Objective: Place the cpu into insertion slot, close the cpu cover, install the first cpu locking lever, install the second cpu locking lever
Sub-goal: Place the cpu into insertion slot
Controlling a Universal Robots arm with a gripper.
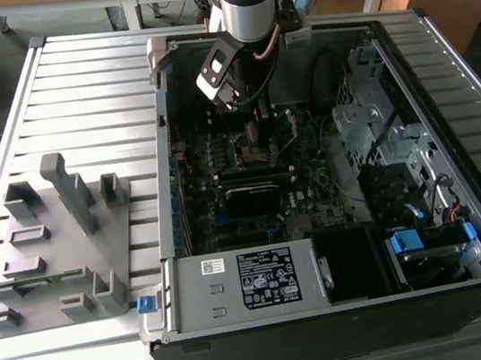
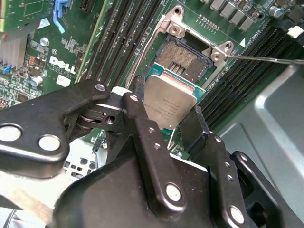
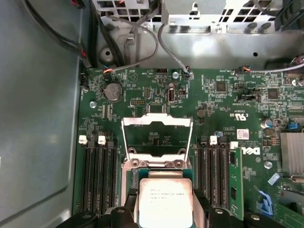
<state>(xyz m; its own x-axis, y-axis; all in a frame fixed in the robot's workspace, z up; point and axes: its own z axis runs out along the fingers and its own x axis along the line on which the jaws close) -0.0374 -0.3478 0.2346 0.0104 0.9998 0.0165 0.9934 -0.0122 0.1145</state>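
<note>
My gripper (image 2: 167,102) is shut on the cpu (image 2: 168,107), a flat silver-grey square chip pinched by its two edges between the black fingers (image 2: 137,102). The chip hangs tilted just above and beside the insertion slot (image 2: 183,58), whose gold contact field lies bare. In the first wrist view the cpu (image 3: 164,202) sits between the fingers, and the cpu cover (image 3: 156,120) stands swung up beyond it. A thin locking lever (image 2: 266,59) sticks out to one side of the socket. In the exterior view the gripper (image 1: 256,132) reaches down into the open computer case over the motherboard (image 1: 249,179).
Black memory slots (image 3: 97,175) flank the socket on both sides. A finned heatsink (image 3: 290,152) is on the board. The power supply (image 1: 255,279) and drive cage (image 1: 377,123) line the case. A grey fixture tray (image 1: 55,244) lies at the exterior view's left.
</note>
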